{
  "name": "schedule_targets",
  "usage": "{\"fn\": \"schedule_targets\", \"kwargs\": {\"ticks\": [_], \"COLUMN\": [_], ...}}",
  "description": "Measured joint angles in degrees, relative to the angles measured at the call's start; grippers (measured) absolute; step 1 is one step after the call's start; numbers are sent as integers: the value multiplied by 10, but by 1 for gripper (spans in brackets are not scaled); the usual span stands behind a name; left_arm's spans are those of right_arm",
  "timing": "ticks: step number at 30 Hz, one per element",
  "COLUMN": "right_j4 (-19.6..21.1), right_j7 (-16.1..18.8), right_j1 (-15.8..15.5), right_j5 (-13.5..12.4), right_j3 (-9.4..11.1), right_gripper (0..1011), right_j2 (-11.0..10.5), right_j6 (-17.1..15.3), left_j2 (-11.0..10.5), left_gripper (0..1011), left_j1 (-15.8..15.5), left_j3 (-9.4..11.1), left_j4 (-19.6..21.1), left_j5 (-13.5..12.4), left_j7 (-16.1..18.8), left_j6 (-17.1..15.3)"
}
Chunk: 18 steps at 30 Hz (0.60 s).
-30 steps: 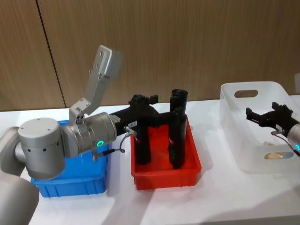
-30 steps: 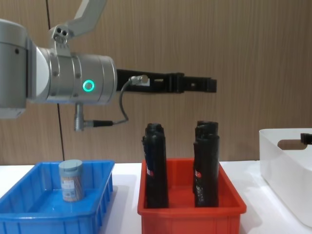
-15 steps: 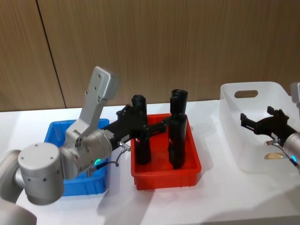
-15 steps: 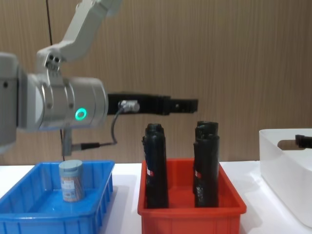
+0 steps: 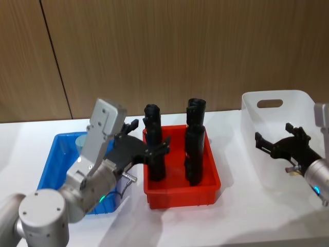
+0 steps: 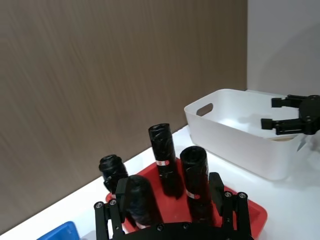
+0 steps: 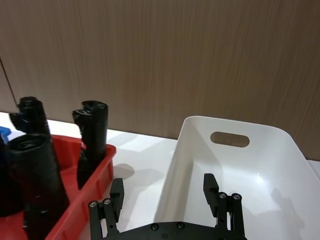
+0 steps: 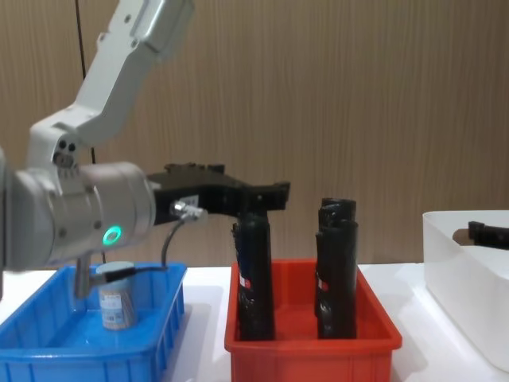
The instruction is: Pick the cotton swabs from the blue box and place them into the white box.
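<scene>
I see swabs (image 8: pixel 117 306): one tub, upright in blue box (image 8: pixel 48 352) | left gripper (image 6: pixel 169 190): raised by red bin's (image 5: pixel 182 194) left edge, fingers apart, empty | right gripper (image 7: pixel 163 189): over white box (image 5: pixel 267 164), fingers apart, empty | black cylinders (image 8: pixel 337 270): upright in red bin | white table (image 5: pixel 247 218), wood-panel wall (image 5: pixel 205 46)

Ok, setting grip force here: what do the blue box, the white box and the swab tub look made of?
Blue box: likely rigid moulded plastic, opaque, slightly glossy, with a ribbed rim.
White box: translucent plastic, smooth; its walls let light through and a handle slot is moulded in.
Cotton swabs tub: apparently clear plastic, as the sticks show through, under a pale opaque lid.
</scene>
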State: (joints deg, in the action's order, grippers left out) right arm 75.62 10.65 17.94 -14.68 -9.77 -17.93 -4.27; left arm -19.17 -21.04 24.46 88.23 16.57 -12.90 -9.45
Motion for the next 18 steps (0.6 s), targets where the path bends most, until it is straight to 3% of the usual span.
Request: {"fn": "schedule_targets", "kwargs": {"ticks": [10, 18], "right_j4": [80, 137], "right_j7": [-21, -37], "right_j1": [-59, -100], "right_j5": [-6, -9], "right_j3": [-10, -17], "right_gripper": [1001, 1002], "right_j2": [-4, -8], "right_j6": [8, 13], "left_j2": [-18, -26], "left_gripper": [1004, 1004], "left_j1": [48, 71], "left_j3": [10, 15], "left_j4": [32, 48], "left_j5": [-33, -49], "left_j7": [79, 117], "left_j6": [56, 82]}}
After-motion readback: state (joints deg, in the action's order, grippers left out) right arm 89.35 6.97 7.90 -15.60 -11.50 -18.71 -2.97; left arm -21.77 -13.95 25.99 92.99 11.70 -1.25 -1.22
